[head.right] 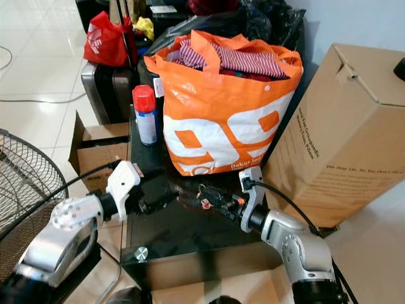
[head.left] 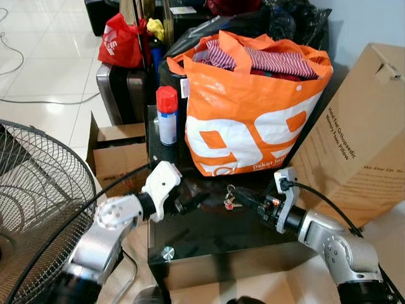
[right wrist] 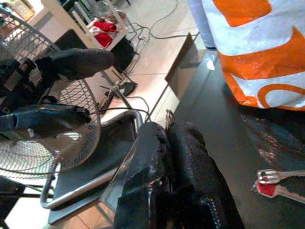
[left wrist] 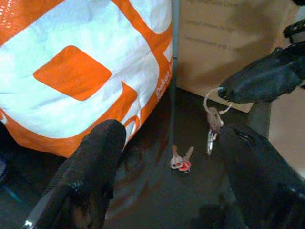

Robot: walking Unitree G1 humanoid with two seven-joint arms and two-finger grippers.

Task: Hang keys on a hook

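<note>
We've got two arms over a dark glass table (head.left: 209, 237), which has an orange bag (head.left: 247, 107) on it at the back. The right gripper (head.left: 243, 197) is clenched on the ring of the keys (head.left: 230, 197), fingers pressed together w/ the ring pinched at their tips (the left wrist view shows the wire loop caught under the fingertip). The bunch hangs down from the ring, so its long axis is roughly vertical, lower ends well above the glass near the bag's base, toward the table's back edge. A second small pair w/ a red tag (left wrist: 181, 163) looks to lie flat on the glass just beside it; we can't tell whether it joins the same ring.

The left gripper (head.left: 190, 204) sits across from the right, fingers spread wide and released, holding nothing. The keys lie between the two grippers, nearer the right, which already has them. No hook that we can make out, so which way the keys must travel is unknown from here.

Keys look thin, silvery, loose on a slim ring; we judge they'll swing and twist when moved. A spray can (head.left: 167, 116) stands at the table's back-left corner, well apart. A fan (head.left: 38, 202) and a carton (head.left: 361, 139) flank the table.
</note>
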